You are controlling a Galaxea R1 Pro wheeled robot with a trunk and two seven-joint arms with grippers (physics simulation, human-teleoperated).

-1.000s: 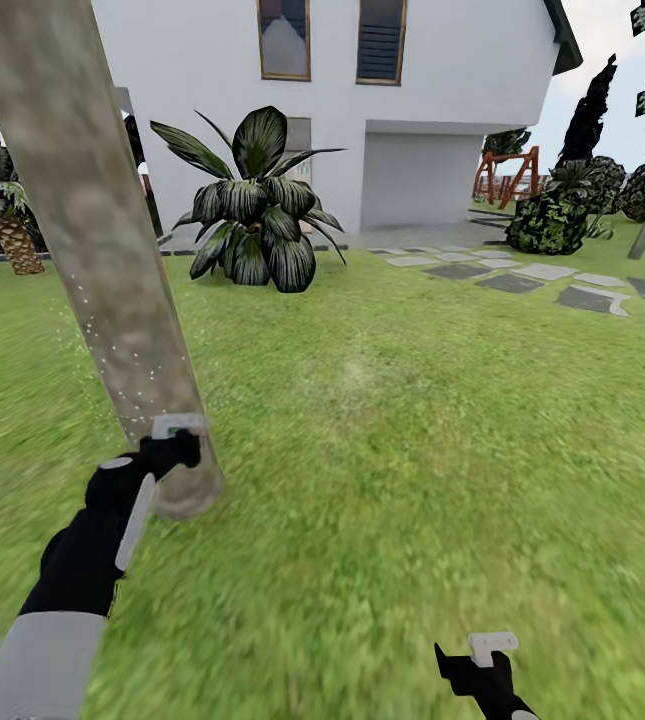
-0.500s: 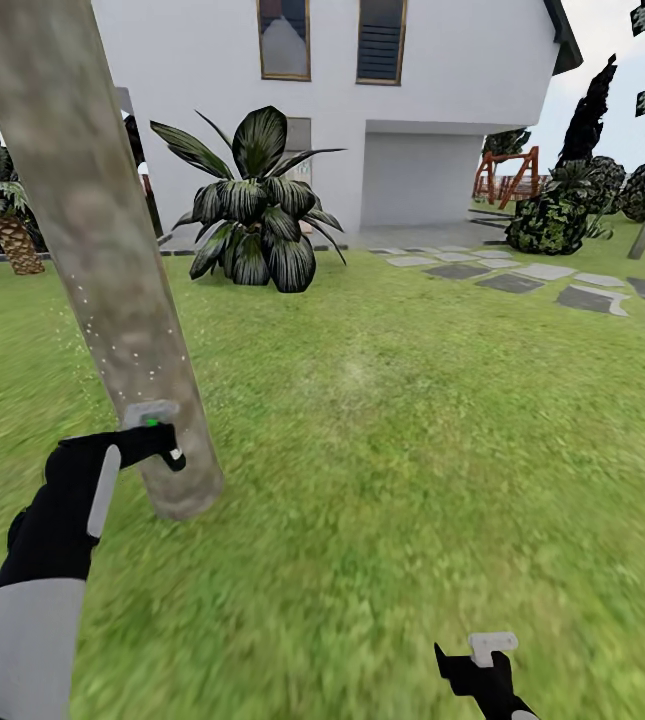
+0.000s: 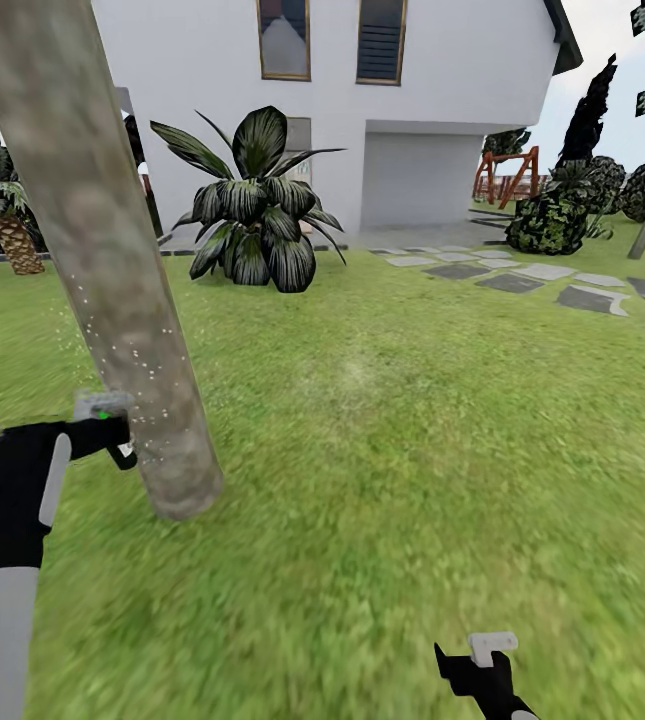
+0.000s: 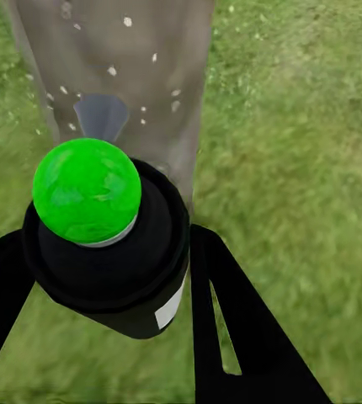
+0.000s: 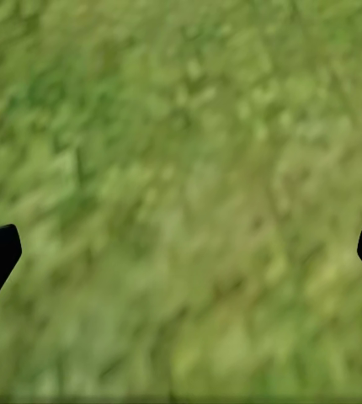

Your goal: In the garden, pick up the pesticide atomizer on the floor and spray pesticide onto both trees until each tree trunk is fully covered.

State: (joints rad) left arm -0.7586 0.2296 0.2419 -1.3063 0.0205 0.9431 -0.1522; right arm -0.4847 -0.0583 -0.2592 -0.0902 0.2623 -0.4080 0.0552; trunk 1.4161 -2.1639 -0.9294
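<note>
Gripping a small black cylindrical atomizer with a green ball cap (image 4: 105, 236), the left gripper (image 3: 102, 425) holds it just beside the thick mottled tan-grey tree trunk (image 3: 112, 260), whose bark carries fine white pesticide specks (image 4: 114, 71). The can looks rigid and light, probably smooth-walled; a hold low on the body, clear of the cap, suits it. The right gripper (image 5: 181, 252) hangs wide open over grass lawn (image 3: 412, 420).
</note>
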